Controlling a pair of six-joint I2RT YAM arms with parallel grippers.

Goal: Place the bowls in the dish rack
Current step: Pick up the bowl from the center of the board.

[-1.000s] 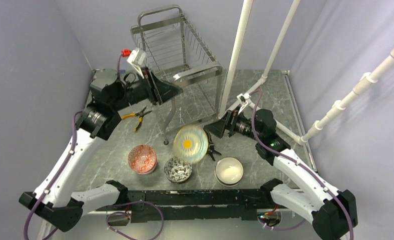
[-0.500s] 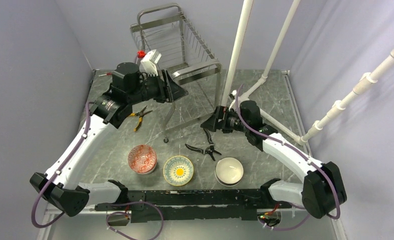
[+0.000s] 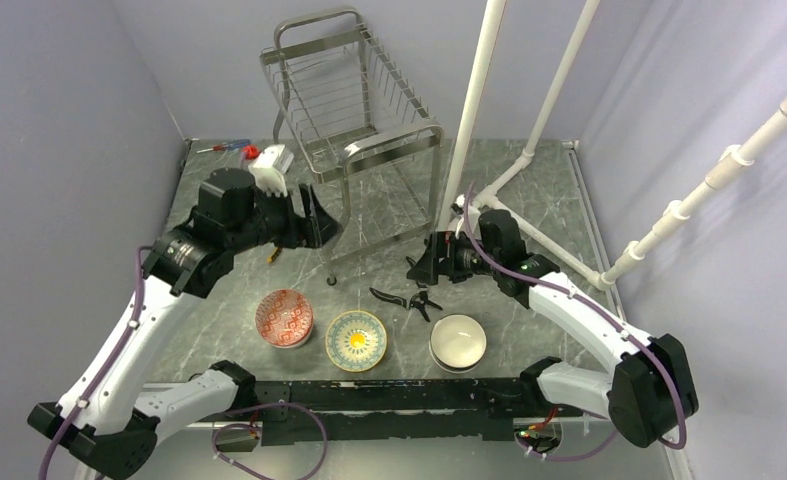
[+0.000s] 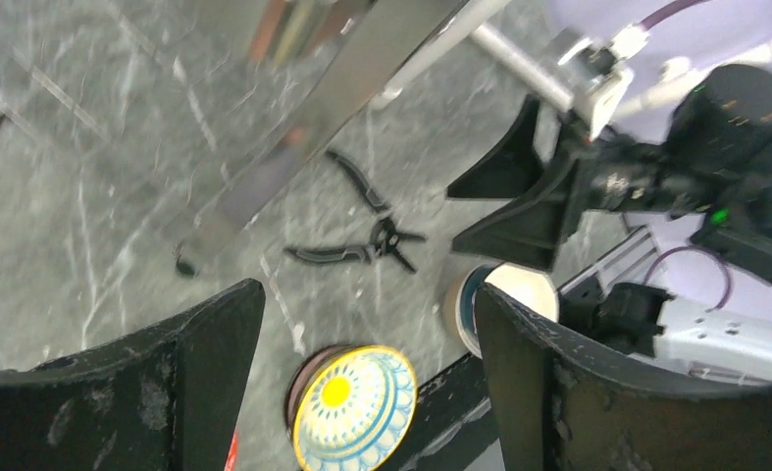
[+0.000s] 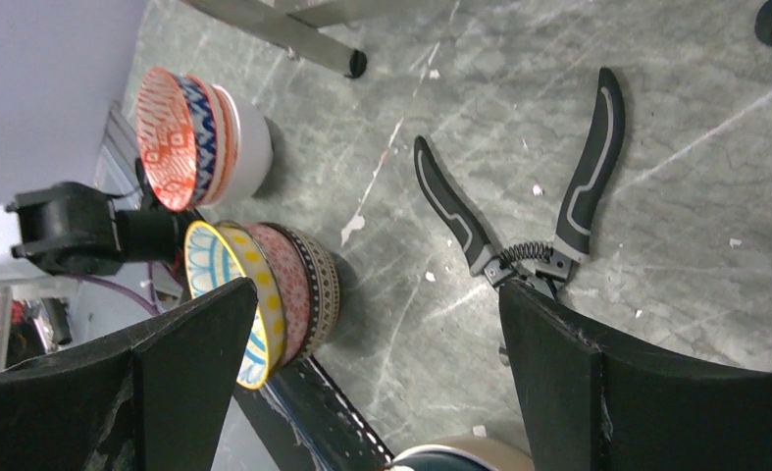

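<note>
Teal bowl [image 3: 356,340] has gone from mid-air to the near-edge row. The left gripper [image 3: 321,225] has pulled back from the dish rack [image 3: 354,110], jaws now spread.
Both claws open and empty; right gripper [image 3: 421,262] hangs by the black pliers [image 3: 406,297]. Bowls sit near the arm bases, apart from either claw: red-patterned stack [image 3: 284,317], the teal one topping its own stack, white bowl [image 3: 458,340]. Glazed ceramic, so stiff, slick, easily chipped, probably light. Pinch the rim and lift the top bowl only.

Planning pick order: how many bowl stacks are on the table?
3, in a row by the near edge: red-patterned stack left, teal-and-yellow stack middle, white-topped stack right. Bowls nested underneath may be hidden.
</note>
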